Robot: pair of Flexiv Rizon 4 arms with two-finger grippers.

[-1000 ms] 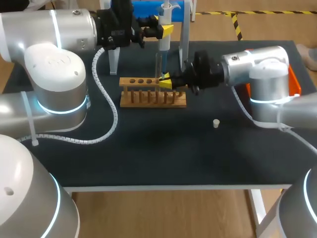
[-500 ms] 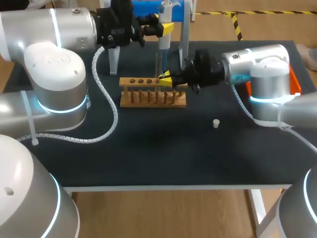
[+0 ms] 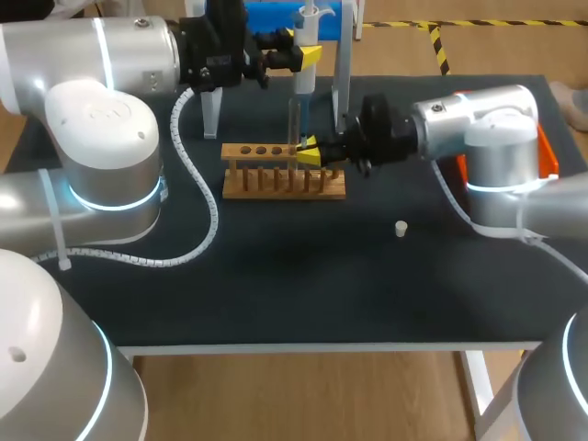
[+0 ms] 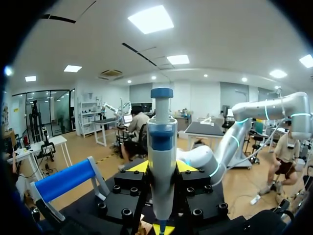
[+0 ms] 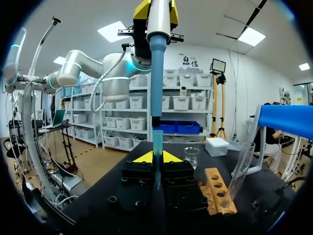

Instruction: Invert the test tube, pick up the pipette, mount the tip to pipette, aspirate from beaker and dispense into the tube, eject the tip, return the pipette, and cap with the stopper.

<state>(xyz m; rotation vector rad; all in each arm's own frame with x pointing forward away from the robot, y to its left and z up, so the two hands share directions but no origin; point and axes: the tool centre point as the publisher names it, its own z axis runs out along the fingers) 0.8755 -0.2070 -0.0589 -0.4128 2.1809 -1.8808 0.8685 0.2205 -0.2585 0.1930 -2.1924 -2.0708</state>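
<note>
I am holding the pipette (image 4: pixel 161 147) upright, left gripper (image 3: pixel 308 53) clamped on its barrel, nozzle just above the blue tip (image 5: pixel 157 144), which my right gripper (image 3: pixel 308 150) is pinching vertical at the wooden rack's (image 3: pixel 276 182) end, so the two axes line up for mounting.

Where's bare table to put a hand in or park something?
The front of the table, between rack and near edge, left of the stopper, is bare. It is crowded over the rack's far side: left gripper with pipette, right gripper with tip.
</note>
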